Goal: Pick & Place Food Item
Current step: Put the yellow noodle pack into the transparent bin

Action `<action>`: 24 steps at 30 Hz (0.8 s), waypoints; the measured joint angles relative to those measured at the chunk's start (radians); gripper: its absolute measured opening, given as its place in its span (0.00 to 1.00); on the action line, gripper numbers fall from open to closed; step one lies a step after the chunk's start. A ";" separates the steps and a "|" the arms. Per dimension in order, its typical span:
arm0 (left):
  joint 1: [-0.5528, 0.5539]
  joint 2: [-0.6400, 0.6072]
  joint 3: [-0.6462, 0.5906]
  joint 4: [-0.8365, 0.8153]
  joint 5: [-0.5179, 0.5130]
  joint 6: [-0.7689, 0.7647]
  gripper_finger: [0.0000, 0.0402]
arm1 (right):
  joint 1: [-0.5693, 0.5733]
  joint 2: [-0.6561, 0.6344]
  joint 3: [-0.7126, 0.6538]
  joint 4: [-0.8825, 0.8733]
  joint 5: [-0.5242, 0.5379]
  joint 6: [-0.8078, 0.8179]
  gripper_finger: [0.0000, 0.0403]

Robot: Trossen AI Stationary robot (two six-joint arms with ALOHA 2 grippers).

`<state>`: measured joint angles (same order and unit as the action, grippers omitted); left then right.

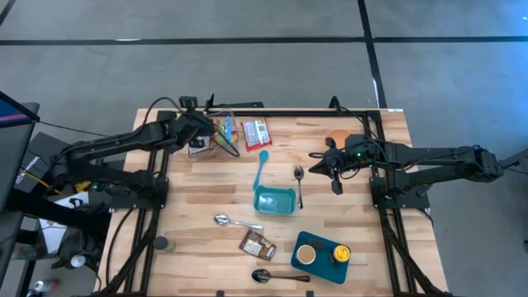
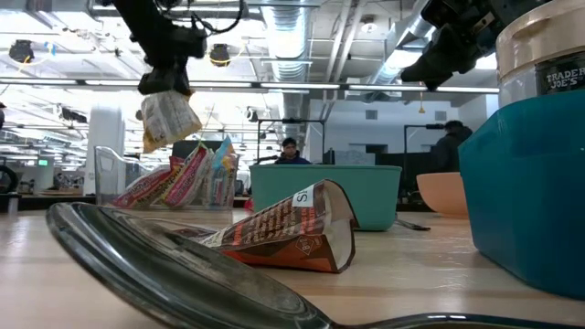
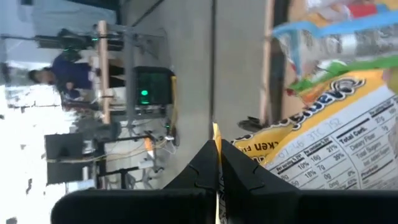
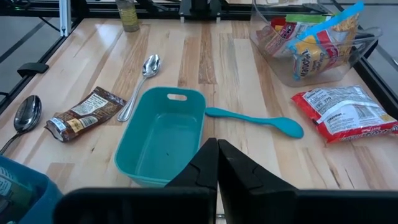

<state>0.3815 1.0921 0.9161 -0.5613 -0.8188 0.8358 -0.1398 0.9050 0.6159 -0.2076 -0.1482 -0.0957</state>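
1. Left tool [image 2: 164, 84]: pinching a yellow snack packet [image 2: 167, 119], lifted above the clear container [image 1: 216, 134] at the counter's [image 1: 346, 206] 11 o'clock corner.
2. Right tool [image 1: 316, 167]: pressed together, empty, at 2 o'clock of the teal bin [image 1: 275, 200].
3. Brown packet [image 1: 257, 244]: lying at 7 o'clock of the bin.

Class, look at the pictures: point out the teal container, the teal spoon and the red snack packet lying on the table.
teal container [image 4: 163, 142]: right wrist view, on its inside floor.
teal spoon [image 4: 287, 127]: right wrist view, on its bowl.
red snack packet [image 4: 345, 112]: right wrist view, middle of its printed face.
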 joint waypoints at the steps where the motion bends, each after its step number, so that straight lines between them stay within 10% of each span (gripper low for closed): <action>1: 0.014 0.011 0.000 0.001 0.015 0.002 0.00 | 0.000 0.000 0.000 0.002 0.000 -0.001 0.00; 24: 0.234 0.050 0.000 0.062 -0.006 -0.267 0.00 | 0.000 0.000 0.000 0.003 0.000 -0.009 0.00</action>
<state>0.6159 1.1419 0.9161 -0.4996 -0.8250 0.5684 -0.1398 0.9050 0.6159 -0.2043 -0.1482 -0.1051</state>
